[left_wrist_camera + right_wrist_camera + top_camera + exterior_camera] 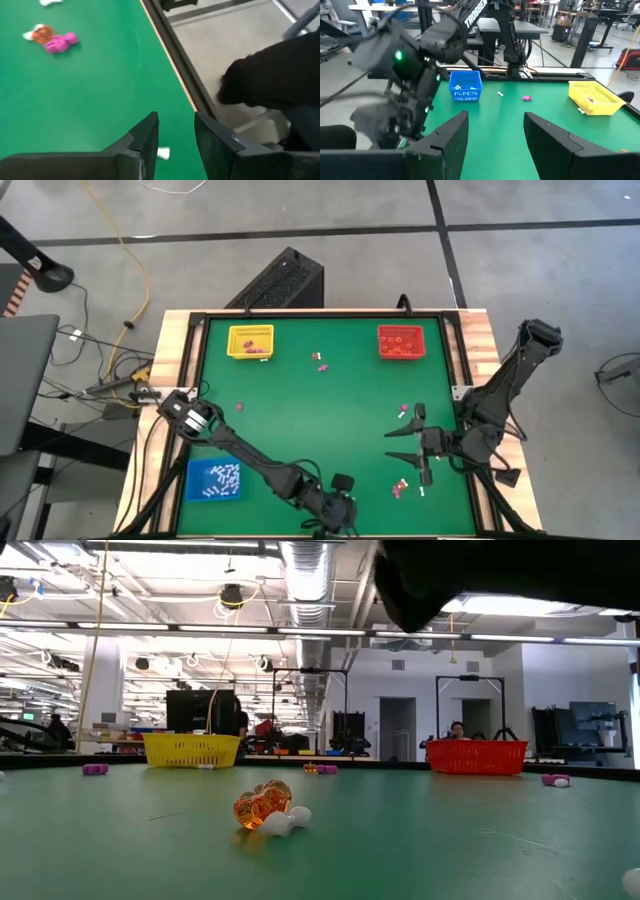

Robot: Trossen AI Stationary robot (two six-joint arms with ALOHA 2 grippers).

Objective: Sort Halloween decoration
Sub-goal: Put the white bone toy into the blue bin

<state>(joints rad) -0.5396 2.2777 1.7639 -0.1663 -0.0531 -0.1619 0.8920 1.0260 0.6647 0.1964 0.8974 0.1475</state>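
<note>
The trinkets lie scattered on the green table [330, 410]. A pink pair [321, 362] sits between the trays, one trinket [240, 406] lies left of centre, another [403, 411] lies by my right gripper, and a pink-and-orange cluster [400, 488] [55, 40] lies near the near edge. My right gripper [392, 447] [495, 125] hovers open right of centre, its fingers pointing left. My left gripper [343, 498] [175, 120] is open at the near edge, and a white trinket [163, 152] shows on the table through its gap. In the low view an orange trinket [260, 806] rests against a white one [285, 822].
The yellow tray [250, 341] and the red tray [400, 341] stand along the far edge and hold trinkets. The blue tray [214, 480] at the near left holds white sticks. The left arm [415, 85] crosses the near half of the table. A dark frame rims the table.
</note>
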